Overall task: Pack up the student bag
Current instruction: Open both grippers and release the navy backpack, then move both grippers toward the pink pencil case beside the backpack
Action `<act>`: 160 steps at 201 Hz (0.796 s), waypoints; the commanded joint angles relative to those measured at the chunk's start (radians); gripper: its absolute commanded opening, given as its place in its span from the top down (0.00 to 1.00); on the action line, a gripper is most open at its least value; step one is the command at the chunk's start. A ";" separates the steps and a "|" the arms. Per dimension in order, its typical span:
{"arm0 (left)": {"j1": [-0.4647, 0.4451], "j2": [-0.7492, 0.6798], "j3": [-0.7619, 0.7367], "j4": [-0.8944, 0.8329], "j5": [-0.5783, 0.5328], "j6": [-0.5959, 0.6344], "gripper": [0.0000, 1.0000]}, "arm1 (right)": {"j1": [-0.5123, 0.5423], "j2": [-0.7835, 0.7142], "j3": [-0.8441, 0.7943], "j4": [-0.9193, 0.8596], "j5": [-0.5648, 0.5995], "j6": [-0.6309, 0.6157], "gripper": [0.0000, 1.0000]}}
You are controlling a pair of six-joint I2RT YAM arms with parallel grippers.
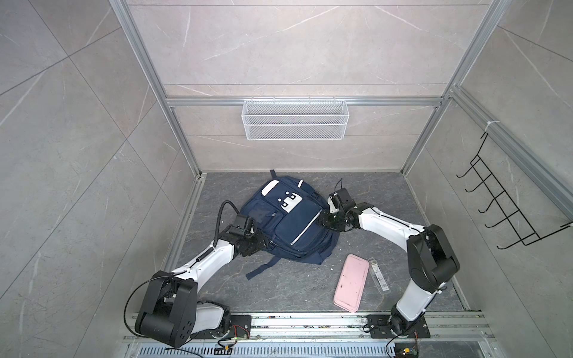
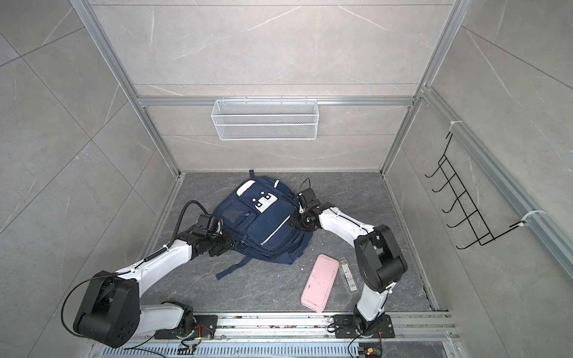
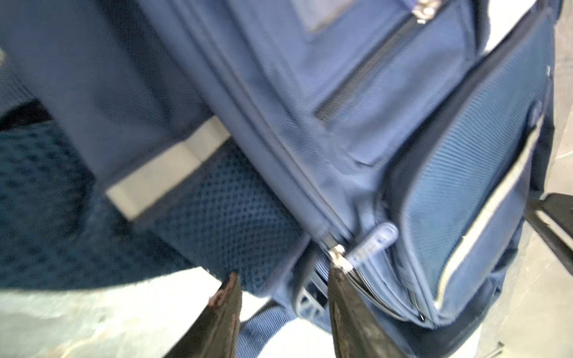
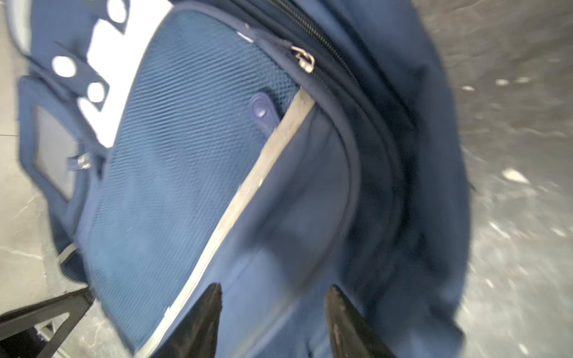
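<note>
Dark grey marbled floor (image 1: 279,291) is filling the lower half of both top views, and pale tiled walls are closing it in. Nearest, at the bottom edge, the two arms are rising from their bases on a metal rail. The left arm is folding at its elbow in the lower left and stretching its forearm up and to the right. The right arm is standing up at the lower right, bending, and reaching to the left. Right of the lower centre, a pink case (image 1: 352,282) and a clear packet (image 1: 379,274) are lying side by side on the floor, not yet packed.

Further in, at the centre of the frame, the student bag (image 1: 288,223) is lying flat with its front pockets facing up. The left gripper (image 3: 282,279) is moving at the bag's lower left edge, jaws apart and holding nothing. In the blurred left wrist view one finger (image 3: 347,288) is reaching a zip slider (image 3: 338,251). The right gripper (image 4: 273,288) is hovering over the bag's right edge, jaws apart too, with only fabric beneath.

I am judging that the bag is being opened. The next move is calling for the left gripper to close on the zip pull (image 3: 372,238) while the right one is steadying the fabric.

Farthest, a white wire basket (image 1: 294,119) is hanging on the back wall.
</note>
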 commanded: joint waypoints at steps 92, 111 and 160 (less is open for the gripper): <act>-0.295 0.011 0.205 -0.052 0.003 0.174 0.45 | 0.009 -0.560 -0.313 -0.286 0.039 0.033 0.40; -0.382 0.072 0.254 -0.037 0.059 0.210 0.44 | 0.014 -0.635 -0.345 -0.332 0.015 0.079 0.34; -0.543 0.224 0.321 0.061 0.193 0.227 0.44 | 0.090 -0.750 -0.401 -0.477 0.082 0.170 0.30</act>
